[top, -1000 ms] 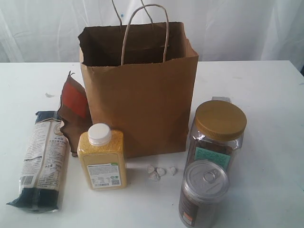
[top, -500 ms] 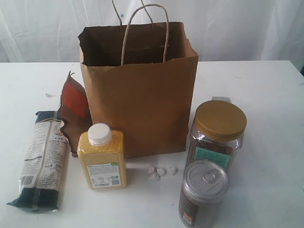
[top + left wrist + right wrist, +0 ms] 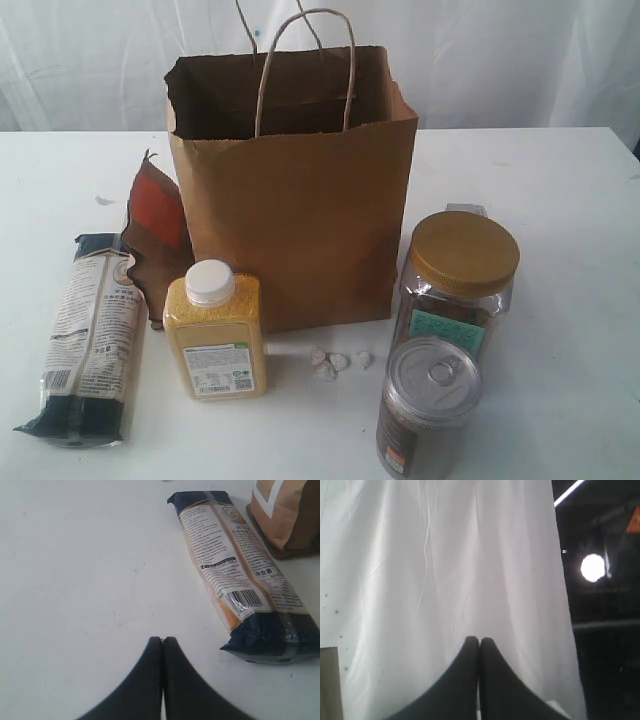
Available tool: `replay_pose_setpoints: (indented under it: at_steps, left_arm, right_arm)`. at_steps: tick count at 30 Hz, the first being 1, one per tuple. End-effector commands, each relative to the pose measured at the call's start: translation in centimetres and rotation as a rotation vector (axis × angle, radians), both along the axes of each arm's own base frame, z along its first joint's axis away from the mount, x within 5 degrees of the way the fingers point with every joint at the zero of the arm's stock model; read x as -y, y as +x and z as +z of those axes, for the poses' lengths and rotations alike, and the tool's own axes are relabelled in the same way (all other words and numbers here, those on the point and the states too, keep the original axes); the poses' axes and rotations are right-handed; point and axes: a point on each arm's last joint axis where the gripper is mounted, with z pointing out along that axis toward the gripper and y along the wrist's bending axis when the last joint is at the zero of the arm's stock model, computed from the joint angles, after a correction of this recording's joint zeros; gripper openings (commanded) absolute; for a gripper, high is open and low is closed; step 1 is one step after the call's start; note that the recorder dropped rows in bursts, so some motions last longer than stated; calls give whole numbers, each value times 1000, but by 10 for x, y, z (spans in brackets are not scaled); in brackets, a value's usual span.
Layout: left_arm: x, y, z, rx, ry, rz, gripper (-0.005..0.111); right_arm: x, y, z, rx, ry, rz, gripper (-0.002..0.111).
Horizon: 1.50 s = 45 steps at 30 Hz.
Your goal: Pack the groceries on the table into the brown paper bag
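Note:
The brown paper bag (image 3: 295, 190) stands upright and open-topped at the middle of the white table (image 3: 560, 190). To its left lie the long noodle packet (image 3: 90, 335) and the brown-red pouch (image 3: 155, 235). In front stand the yellow-grain bottle (image 3: 215, 335), the tiny white lumps (image 3: 335, 362), the pull-tab can (image 3: 428, 405) and the gold-lidded jar (image 3: 458, 280). Neither gripper shows in the exterior view. My left gripper (image 3: 162, 640) is shut and empty over bare table, beside the noodle packet (image 3: 240, 575). My right gripper (image 3: 479, 640) is shut and empty, facing a white curtain (image 3: 445, 570).
A white curtain (image 3: 520, 60) hangs behind the table. A small grey-white object (image 3: 466, 209) peeks from behind the jar. In the left wrist view the pouch (image 3: 285, 515) lies to the right of the packet's far half. A dark room with a lamp (image 3: 593, 567) shows beside the curtain.

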Motion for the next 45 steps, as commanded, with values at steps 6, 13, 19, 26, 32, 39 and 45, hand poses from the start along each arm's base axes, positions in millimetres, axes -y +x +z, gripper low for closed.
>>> replay_pose_setpoints:
  at_steps: [6,13,19,26,32,39,45]
  left_arm:
    - [0,0,-3,-9,-4,-1,0]
    - [0,0,-3,-9,-4,-1,0]
    - [0,0,-3,-9,-4,-1,0]
    - [0,0,-3,-9,-4,-1,0]
    - [0,0,-3,-9,-4,-1,0]
    - [0,0,-3,-9,-4,-1,0]
    - [0,0,-3,-9,-4,-1,0]
  right_arm:
    - [3,3,-8,-72,221,52,0]
    - [0,11,-35,-397,199,41,0]
    - [2,38,-63,-767,243,8,0]
    - [-3,59,-66,-980,241,42,0]
    - [-15,68,-38,-1026,198,143,0]
    - [-32,76,-2,-1174,-18,305,0]
    - [-34,89,6,-1381,-210,363,0]
